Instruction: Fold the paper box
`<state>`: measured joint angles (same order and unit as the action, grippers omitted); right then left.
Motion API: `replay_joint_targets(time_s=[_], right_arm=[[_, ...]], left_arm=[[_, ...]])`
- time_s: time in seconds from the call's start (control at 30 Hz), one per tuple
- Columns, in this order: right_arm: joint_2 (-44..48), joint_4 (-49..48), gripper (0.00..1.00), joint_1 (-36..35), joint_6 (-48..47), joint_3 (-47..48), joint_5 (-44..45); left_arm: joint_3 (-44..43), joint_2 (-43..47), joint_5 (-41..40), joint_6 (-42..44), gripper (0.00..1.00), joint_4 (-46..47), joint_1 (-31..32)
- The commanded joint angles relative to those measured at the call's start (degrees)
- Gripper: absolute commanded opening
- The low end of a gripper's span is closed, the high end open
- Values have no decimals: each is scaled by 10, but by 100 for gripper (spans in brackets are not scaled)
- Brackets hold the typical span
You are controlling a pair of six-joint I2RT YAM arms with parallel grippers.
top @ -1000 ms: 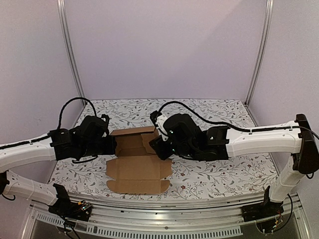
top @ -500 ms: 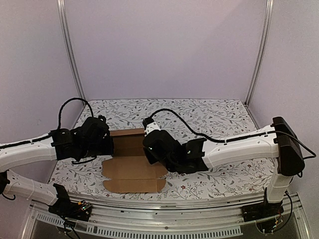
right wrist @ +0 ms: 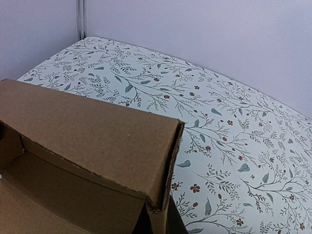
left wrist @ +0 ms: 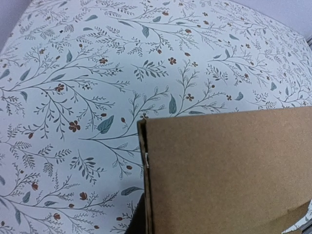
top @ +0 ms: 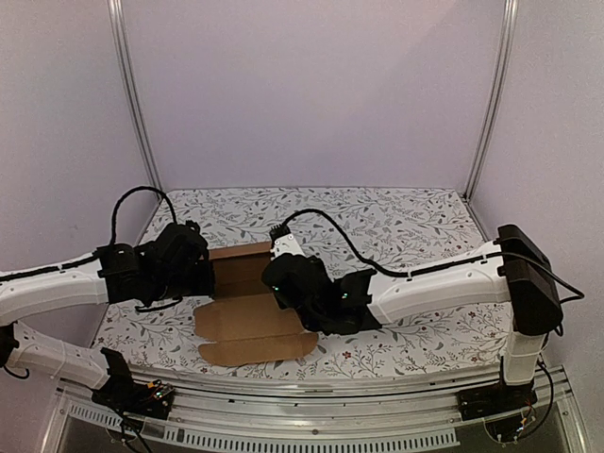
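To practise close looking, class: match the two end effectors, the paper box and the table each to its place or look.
Column one: 1 left end effector; 2 right end effector; 3 paper box; 4 table.
Column two: A floral print; B plain brown, partly folded; C shut at the box's right end; D shut at the box's left end.
Pairs: 1-D; 2-C; 3-B; 4-A.

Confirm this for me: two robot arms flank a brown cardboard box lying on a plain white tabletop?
Not plain: the left wrist view shows the tabletop printed with leaves and small flowers. The left arm and right arm do flank the brown paper box.
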<state>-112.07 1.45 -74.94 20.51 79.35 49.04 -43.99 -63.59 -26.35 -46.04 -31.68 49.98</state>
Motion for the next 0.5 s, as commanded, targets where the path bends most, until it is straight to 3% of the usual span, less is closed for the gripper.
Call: replay_joint_targets(time_s=[0.0, 0.47], right_arm=[[-23, -45, 0, -12, -17, 20, -23], [-24, -71, 0, -46, -28, 28, 41]], left_arm=[[-17, -12, 36, 3, 0, 45, 16], [-19, -36, -2, -17, 0, 36, 17]])
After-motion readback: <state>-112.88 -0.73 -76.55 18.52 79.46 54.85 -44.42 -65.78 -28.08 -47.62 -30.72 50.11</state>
